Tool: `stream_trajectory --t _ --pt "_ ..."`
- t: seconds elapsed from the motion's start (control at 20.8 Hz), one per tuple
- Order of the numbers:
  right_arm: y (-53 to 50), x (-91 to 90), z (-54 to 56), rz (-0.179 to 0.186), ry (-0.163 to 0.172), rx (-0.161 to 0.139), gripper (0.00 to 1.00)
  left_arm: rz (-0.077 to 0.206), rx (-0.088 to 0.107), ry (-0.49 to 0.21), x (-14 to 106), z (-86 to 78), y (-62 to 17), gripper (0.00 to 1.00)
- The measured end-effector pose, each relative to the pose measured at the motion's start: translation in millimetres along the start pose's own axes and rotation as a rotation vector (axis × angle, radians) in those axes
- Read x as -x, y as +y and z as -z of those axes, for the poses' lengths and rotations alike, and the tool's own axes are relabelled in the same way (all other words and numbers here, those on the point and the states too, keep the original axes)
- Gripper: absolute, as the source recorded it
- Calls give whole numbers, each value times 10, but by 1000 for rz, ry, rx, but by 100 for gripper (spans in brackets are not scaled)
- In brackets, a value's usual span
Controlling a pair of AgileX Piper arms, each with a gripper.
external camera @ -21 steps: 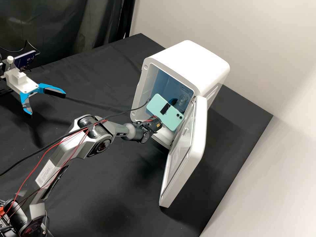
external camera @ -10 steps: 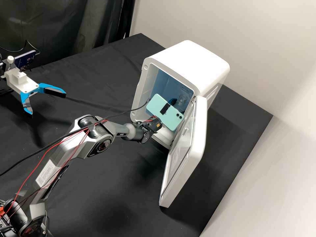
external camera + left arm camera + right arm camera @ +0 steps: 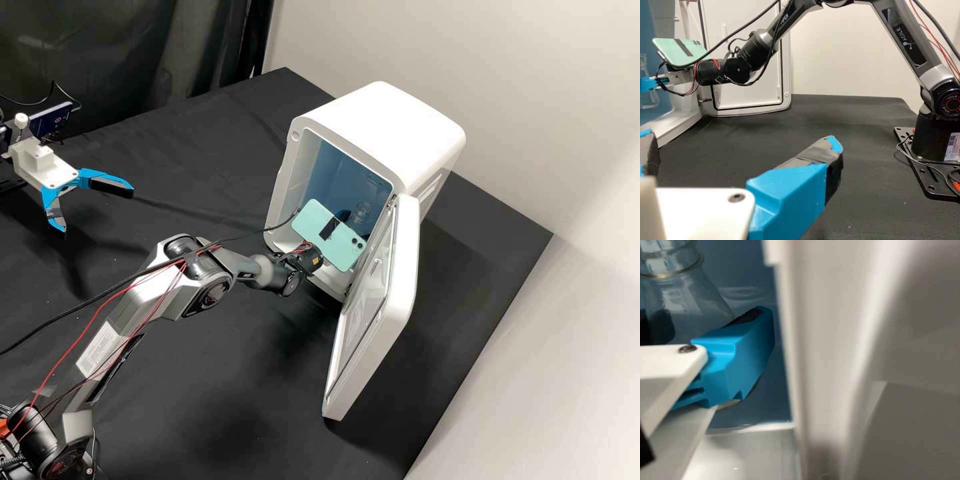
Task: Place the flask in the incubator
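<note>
Inside the white box-shaped plastic incubator (image 3: 390, 127), against its pale blue lining, the clear glass conical flask (image 3: 675, 287) is sitting low in the chamber, near the hinge side of the opening. The right gripper (image 3: 705, 320) is sitting in there with it. One bright blue finger (image 3: 735, 357) is lying flat against the flask's sloping wall, and a dark shape showing through the glass is probably the opposite pad. From that I am judging the jaws to be clenched on the flask's lower body rather than released. Gripping low on the cone is likely keeping the neck upright for setting down; whether the base is resting on the floor yet, I cannot tell.

The white hinged door (image 3: 373, 313) is standing swung wide, leaving the mouth free for the arm. Room is tight all the same. A white edge (image 3: 810, 365) of the opening is running just beside the finger, and the mint-green phone (image 3: 327, 235) mounted at the wrist is sitting in the mouth, near the door's inner face. Any withdrawal is calling for a straight pull back along the forearm's line.

Well apart, over the black cloth-covered bench (image 3: 233, 373), the left gripper (image 3: 97, 210) is hanging with its jaws spread, holding nothing.
</note>
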State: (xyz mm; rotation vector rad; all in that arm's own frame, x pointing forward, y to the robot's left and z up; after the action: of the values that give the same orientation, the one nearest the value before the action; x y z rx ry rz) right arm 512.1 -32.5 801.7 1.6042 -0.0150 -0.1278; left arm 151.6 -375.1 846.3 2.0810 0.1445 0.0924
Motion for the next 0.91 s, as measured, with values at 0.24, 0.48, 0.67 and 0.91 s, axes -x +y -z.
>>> stream_trajectory --t 0.24,0.48,0.67,0.91 --pt "-126 18 -62 31 -19 -1 0 -1 0 3 2 5 1 100" --pt "-222 -1 -115 38 -15 -2 0 -1 0 3 2 5 1 100" --pt "-294 -12 -97 38 8 7 0 -1 0 3 2 5 1 100" --pt "-313 -19 -94 33 19 15 0 0 0 -2 -2 -3 0 100"
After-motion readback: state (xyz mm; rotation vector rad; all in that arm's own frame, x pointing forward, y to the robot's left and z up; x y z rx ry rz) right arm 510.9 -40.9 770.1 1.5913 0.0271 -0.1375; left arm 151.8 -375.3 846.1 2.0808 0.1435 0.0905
